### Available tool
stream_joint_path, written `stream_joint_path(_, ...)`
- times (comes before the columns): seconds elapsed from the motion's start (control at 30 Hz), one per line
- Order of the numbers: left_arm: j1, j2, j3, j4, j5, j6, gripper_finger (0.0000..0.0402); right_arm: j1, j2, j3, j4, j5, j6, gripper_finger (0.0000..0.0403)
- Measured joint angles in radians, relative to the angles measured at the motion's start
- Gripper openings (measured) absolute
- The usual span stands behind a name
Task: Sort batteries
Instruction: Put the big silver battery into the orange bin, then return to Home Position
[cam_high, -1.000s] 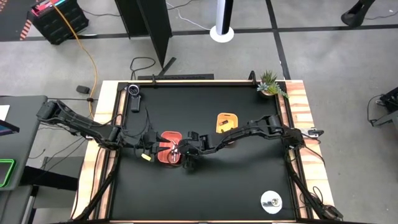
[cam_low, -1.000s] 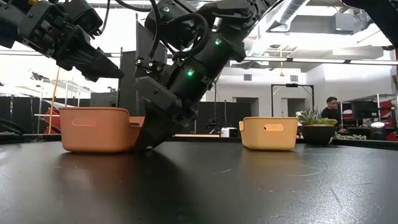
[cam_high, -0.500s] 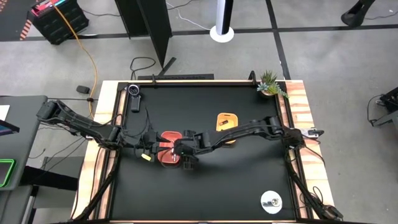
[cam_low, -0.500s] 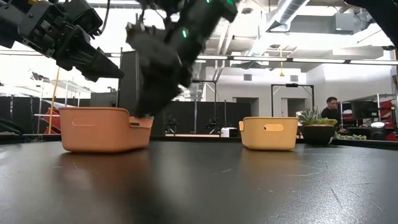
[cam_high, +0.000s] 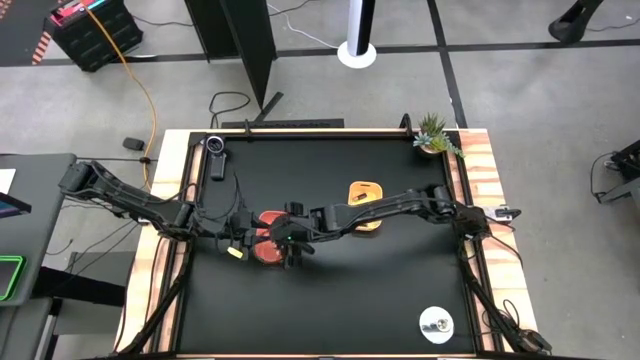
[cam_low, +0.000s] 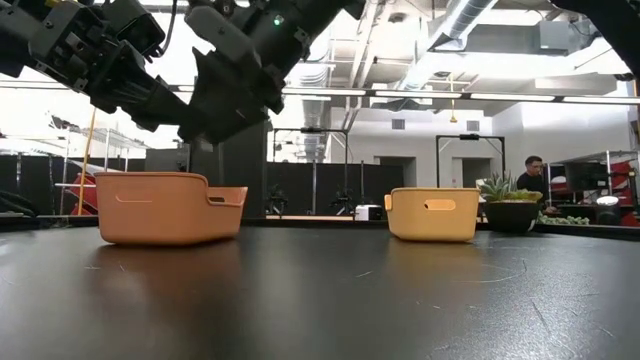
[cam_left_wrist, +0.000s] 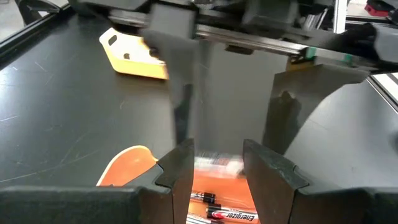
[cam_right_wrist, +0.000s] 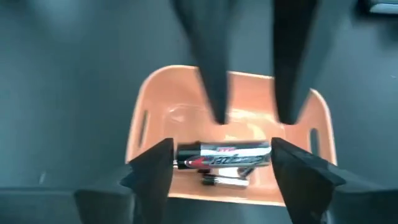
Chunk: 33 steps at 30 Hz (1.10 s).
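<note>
Right arm's stretched long across the table, elbow out by the right-hand edge, forearm reaching toward the middle. Its right gripper (cam_high: 287, 240) hangs up in the air, wrist tipped so the fingers point down, and the fingers (cam_right_wrist: 155, 171) are spread wide, a battery pinched lengthwise between them. Left arm comes in from the left side, folded low, with the left gripper (cam_high: 246, 238) raised just beside the other one, almost nose to nose. Its fingers (cam_left_wrist: 180, 171) are parted too, a clear gap showing between them.
</note>
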Motion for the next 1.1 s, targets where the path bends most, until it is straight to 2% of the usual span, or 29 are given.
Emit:
stream_joint_path(0.13,0.0,0.0,0.0,0.001,0.0,0.0,0.0132,-0.011,0.0,0.0,0.027,0.0,-0.001,0.031)
stream_joint_path(0.27,0.0,0.0,0.0,0.001,0.0,0.0,0.0132,-0.011,0.0,0.0,0.034,0.001,-0.035,0.0327)
stream_joint_path(0.47,0.0,-0.018,0.0,0.069,-0.001,0.034,0.0129,-0.001,-0.058,-0.002,0.012,0.077,-0.081,0.0322)
stream_joint_path(0.53,0.0,-0.026,0.0,0.08,-0.005,0.046,0.0125,0.007,-0.095,-0.016,0.07,0.098,-0.11,0.031)
stream_joint_path(0.63,0.0,-0.033,0.0,0.08,-0.006,0.058,0.0111,0.024,-0.167,-0.116,0.191,0.13,-0.152,0.0276)
stream_joint_path(0.7,-0.002,-0.035,0.0,0.073,-0.007,0.066,0.0097,0.031,-0.23,-0.22,0.283,0.14,-0.161,0.0237)
stream_joint_path(0.93,-0.017,-0.035,0.0,0.095,-0.035,0.123,0.0016,0.029,-0.522,-0.688,0.61,0.162,-0.12,0.0028)
stream_joint_path(0.97,-0.017,-0.035,0.0,0.102,-0.035,0.131,0.0008,0.033,-0.563,-0.754,0.648,0.162,-0.119,0.0015)
stream_joint_path(1.1,-0.017,-0.036,-0.046,0.25,-0.036,0.172,0.0002,0.053,-0.741,-0.985,0.822,0.162,-0.125,0.0016)
